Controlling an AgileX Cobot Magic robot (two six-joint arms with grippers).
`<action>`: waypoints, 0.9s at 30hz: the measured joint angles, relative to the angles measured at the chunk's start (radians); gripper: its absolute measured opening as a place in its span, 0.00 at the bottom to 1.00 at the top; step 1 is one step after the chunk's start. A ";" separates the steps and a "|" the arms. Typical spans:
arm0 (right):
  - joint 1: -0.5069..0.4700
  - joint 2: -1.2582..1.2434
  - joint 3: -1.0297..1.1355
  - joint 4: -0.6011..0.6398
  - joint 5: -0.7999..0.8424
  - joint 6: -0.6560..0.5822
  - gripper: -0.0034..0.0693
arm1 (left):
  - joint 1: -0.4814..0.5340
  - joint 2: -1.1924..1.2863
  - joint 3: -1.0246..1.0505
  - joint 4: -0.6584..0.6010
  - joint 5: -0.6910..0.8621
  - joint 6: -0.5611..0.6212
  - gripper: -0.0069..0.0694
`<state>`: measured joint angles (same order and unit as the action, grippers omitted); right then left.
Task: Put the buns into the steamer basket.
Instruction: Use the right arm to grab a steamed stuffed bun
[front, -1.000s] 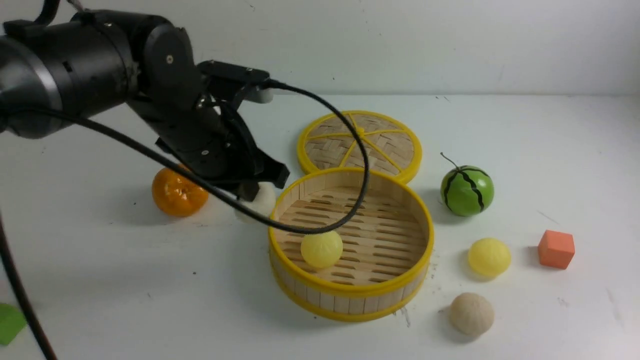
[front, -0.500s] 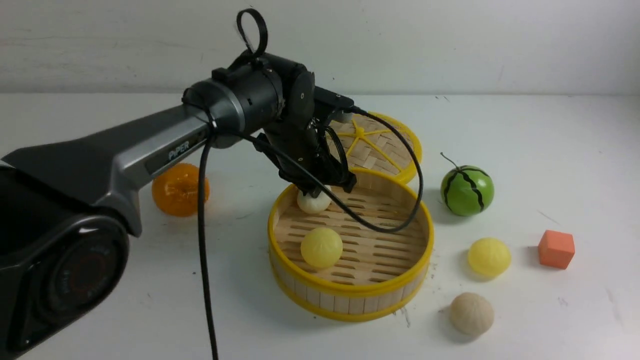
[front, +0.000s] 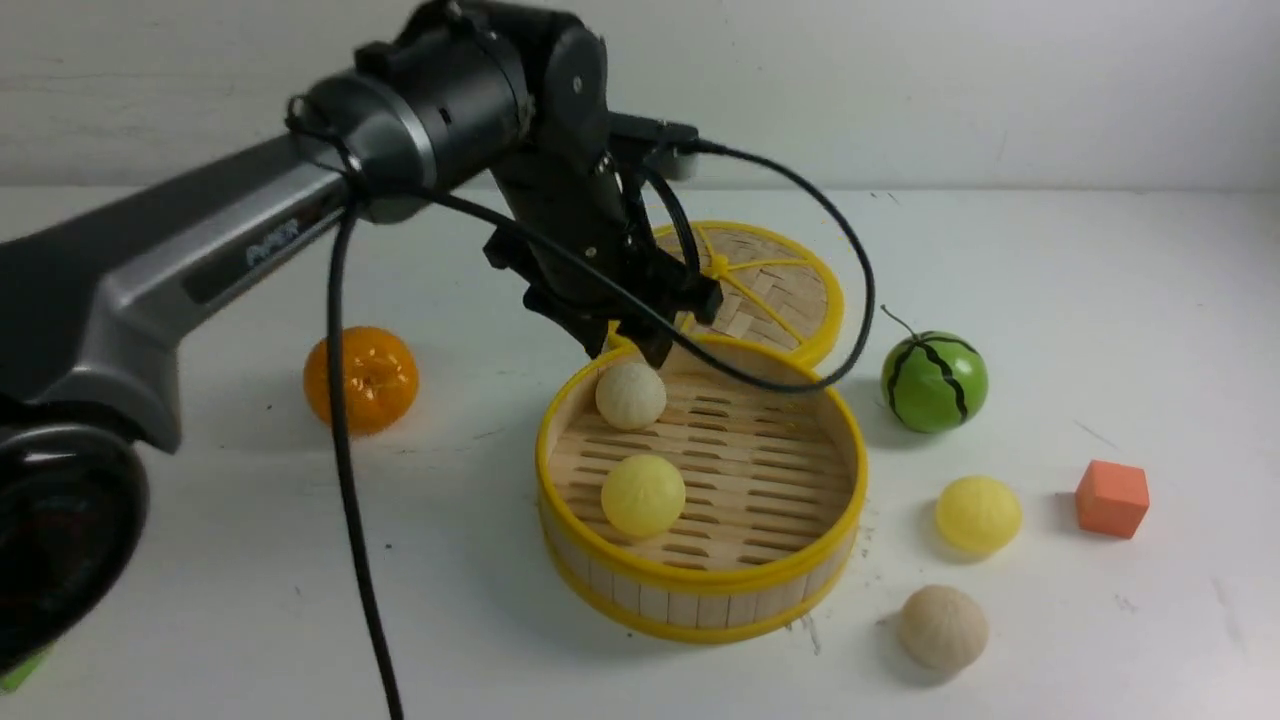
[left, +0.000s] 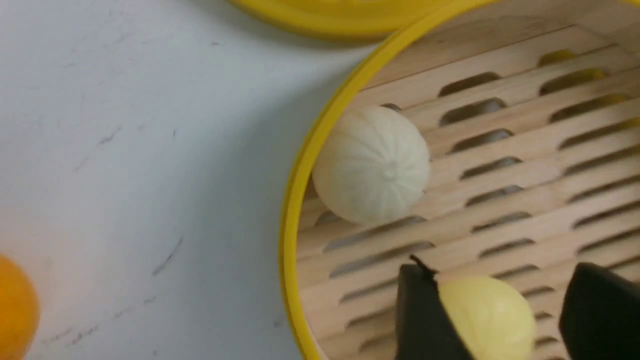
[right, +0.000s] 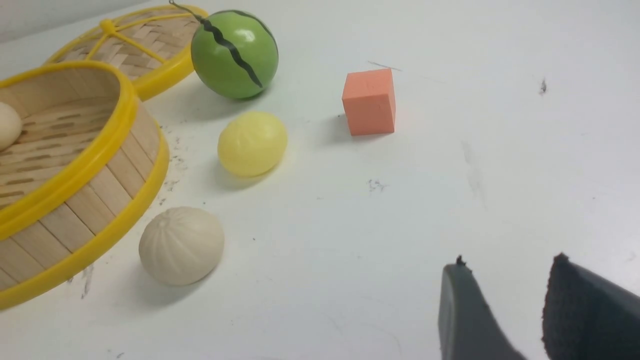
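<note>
Left fingers (left: 425, 325) are hanging open and empty over the steamer basket (front: 700, 578) holding two buns (front: 630, 395), apparently ending a placement; two loose buns (front: 977, 513) on the bench (front: 1100, 300) beside it are awaiting grasping.

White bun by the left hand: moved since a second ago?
Yes. The white bun moved rightward, from outside the left rim of the steamer basket onto its slatted floor.

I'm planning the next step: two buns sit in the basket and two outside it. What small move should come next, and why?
Probably lift the left gripper clear of the basket: its jaws are open and the white bun lies free inside it. The beige bun on the table is likely next.
</note>
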<state>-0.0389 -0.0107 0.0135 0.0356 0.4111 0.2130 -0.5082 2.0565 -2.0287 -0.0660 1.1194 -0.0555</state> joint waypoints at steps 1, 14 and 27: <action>0.000 0.000 0.000 0.000 0.000 0.000 0.38 | 0.000 -0.056 0.002 -0.007 0.026 -0.007 0.36; 0.000 0.000 0.000 0.000 0.000 0.000 0.38 | 0.000 -0.789 0.747 -0.111 -0.209 -0.014 0.07; 0.000 0.000 0.000 -0.014 -0.009 0.001 0.38 | 0.000 -1.590 1.650 -0.347 -0.807 -0.013 0.07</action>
<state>-0.0389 -0.0107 0.0138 0.0218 0.4022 0.2139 -0.5082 0.4662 -0.3788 -0.4134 0.3123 -0.0683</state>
